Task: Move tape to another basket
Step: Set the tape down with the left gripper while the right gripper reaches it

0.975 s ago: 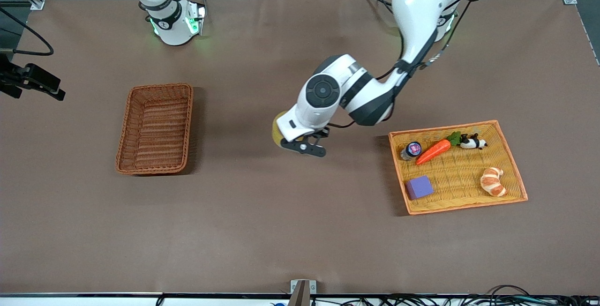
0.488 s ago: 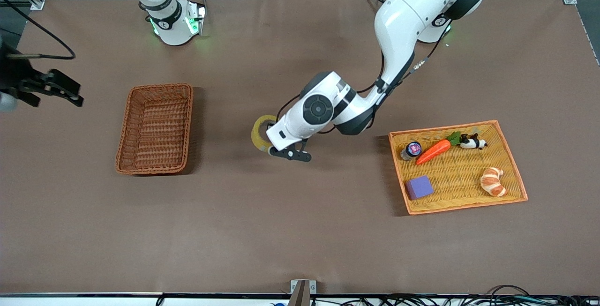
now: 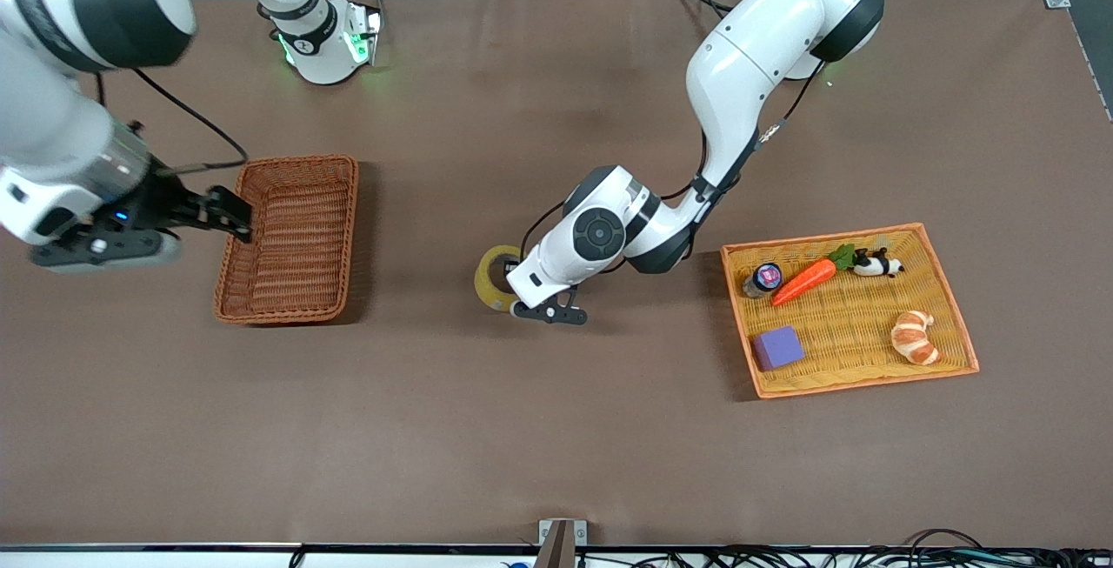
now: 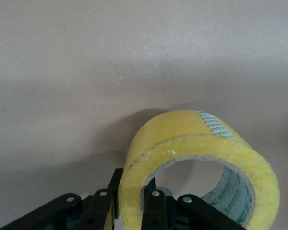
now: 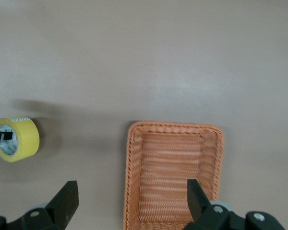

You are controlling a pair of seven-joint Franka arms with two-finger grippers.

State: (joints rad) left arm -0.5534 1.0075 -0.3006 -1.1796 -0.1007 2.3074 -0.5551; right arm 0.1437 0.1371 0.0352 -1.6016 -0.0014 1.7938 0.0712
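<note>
Left gripper (image 3: 513,288) clamped on yellowish translucent ring-shaped tape roll (image 3: 492,278), low over brown surface (image 3: 556,429) mid-way | right gripper (image 3: 233,213) spread, over reddish-brown woven wicker basket (image 3: 287,237) | step: carrying; next likely handover or basket drop.

Even overhead light over my bench (image 3: 556,429); soft shadows beside the basket (image 3: 291,237); my right arm blurs.
</note>
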